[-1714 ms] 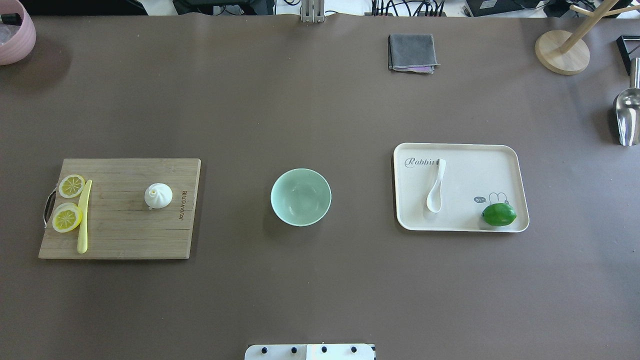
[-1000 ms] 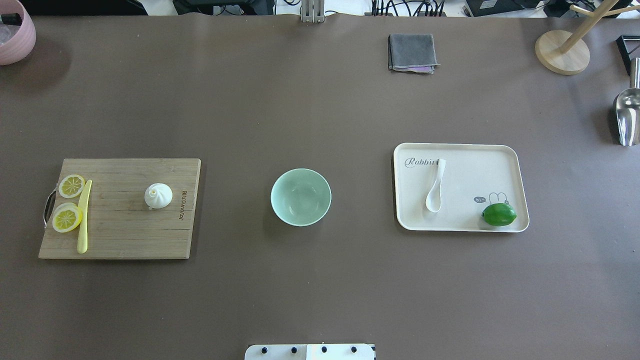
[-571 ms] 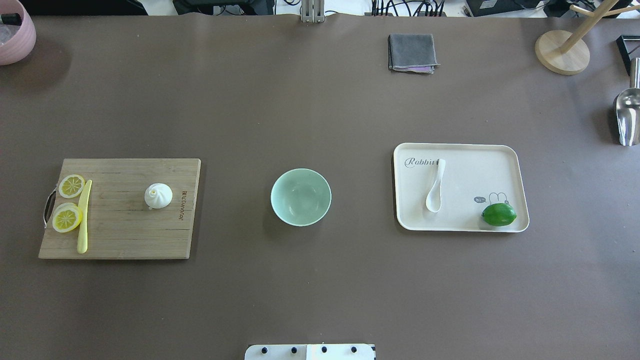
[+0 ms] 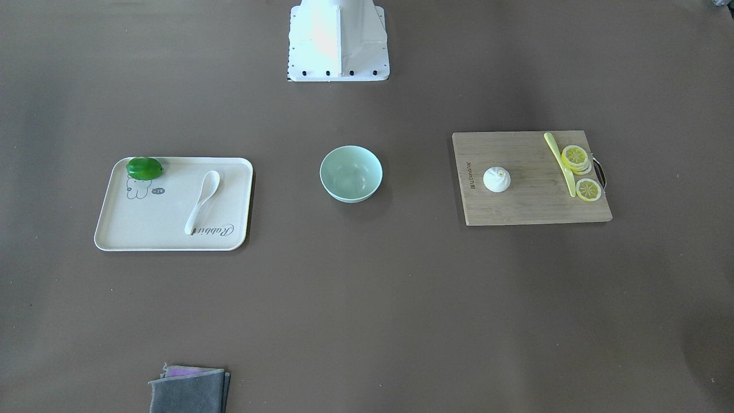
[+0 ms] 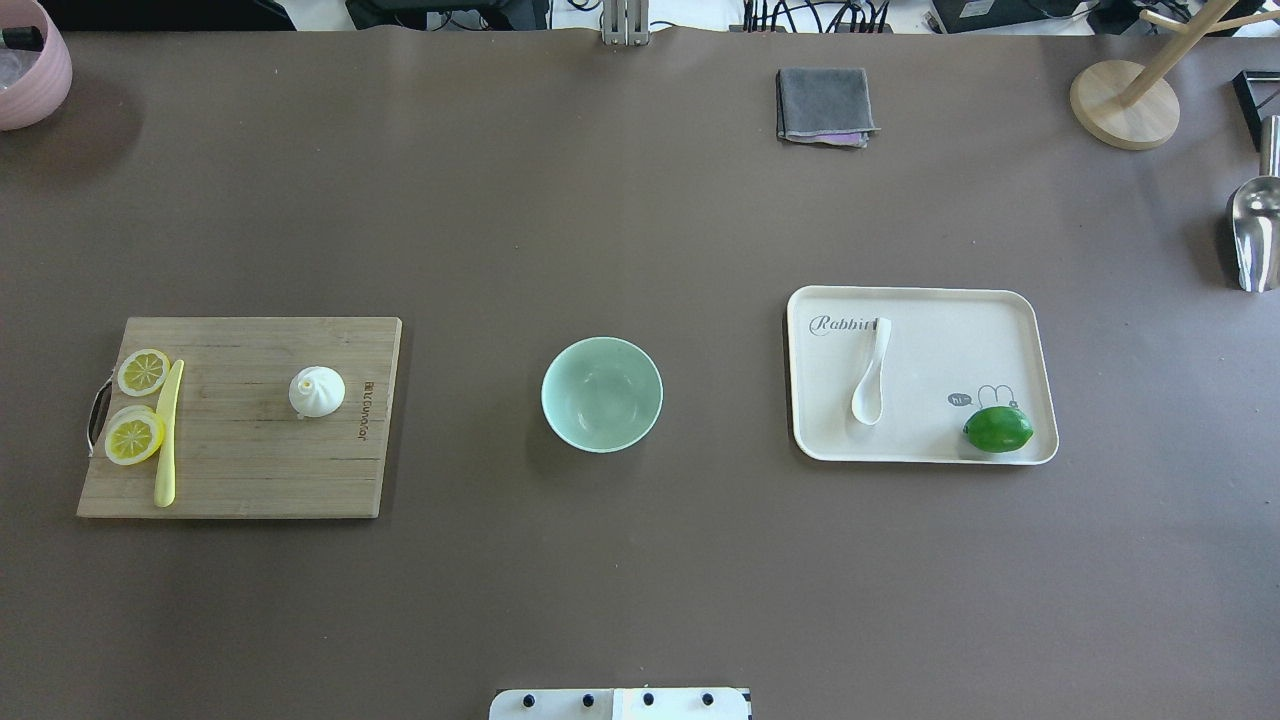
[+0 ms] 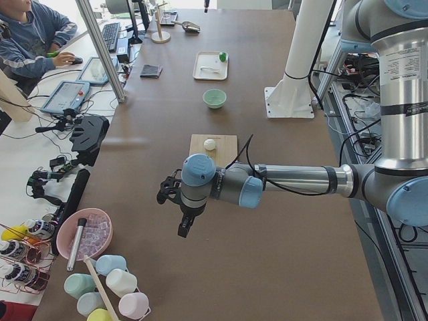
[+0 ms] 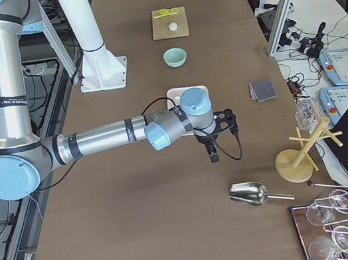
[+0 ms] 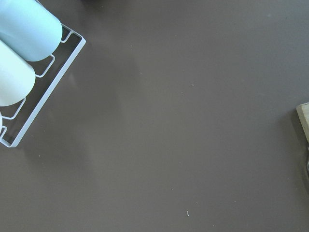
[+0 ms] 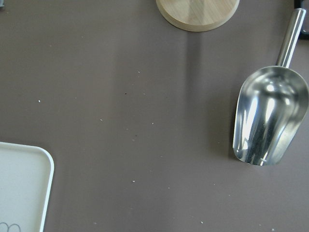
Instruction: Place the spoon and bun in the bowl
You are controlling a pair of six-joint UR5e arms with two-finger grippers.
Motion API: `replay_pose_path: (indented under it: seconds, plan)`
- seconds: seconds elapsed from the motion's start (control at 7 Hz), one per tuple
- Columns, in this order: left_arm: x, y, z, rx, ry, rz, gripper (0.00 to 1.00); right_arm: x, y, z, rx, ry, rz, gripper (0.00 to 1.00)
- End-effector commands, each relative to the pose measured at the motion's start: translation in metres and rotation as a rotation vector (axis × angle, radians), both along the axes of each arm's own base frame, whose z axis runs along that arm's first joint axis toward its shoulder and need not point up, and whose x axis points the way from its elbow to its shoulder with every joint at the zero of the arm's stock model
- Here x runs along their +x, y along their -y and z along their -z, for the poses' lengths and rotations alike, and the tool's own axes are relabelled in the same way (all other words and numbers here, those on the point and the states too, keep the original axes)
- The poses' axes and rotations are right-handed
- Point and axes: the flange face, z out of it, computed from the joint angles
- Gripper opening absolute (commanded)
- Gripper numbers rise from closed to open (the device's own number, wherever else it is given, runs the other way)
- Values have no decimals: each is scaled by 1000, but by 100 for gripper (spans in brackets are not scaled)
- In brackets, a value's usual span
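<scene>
The pale mint-green bowl (image 5: 601, 394) stands empty at the table's middle. The white spoon (image 5: 869, 375) lies on the cream tray (image 5: 940, 340) to its right, scoop toward me. The white pleated bun (image 5: 317, 391) sits on the wooden cutting board (image 5: 250, 450) to the bowl's left. Neither gripper shows in the overhead view. My left gripper (image 6: 184, 224) hangs over bare table beyond the board's left end. My right gripper (image 7: 213, 153) hangs over bare table beyond the tray's right side. I cannot tell whether either is open or shut.
A green lime (image 5: 998, 428) lies on the tray's near right corner. Lemon slices (image 5: 135, 436) and a yellow-green knife (image 5: 167, 432) lie at the board's left end. A grey cloth (image 5: 824, 105), wooden stand (image 5: 1124, 104), metal scoop (image 5: 1255, 235) and pink bowl (image 5: 30, 70) sit at the edges.
</scene>
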Motion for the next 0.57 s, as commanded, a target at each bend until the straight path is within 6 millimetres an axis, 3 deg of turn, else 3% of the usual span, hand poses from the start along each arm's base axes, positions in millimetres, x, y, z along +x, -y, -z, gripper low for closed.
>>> replay_pose_path:
  seconds: [0.0, 0.14, 0.43]
  plan:
    - [3, -2, 5, 17, -35, -10, 98, -68, 23, 46, -80, 53, -37, 100]
    - [5, -2, 5, 12, -46, -15, 98, -115, 30, 76, -139, 79, -70, 100]
    - [5, -2, 6, 15, -48, -16, 98, -212, 20, 126, -228, 95, -143, 100]
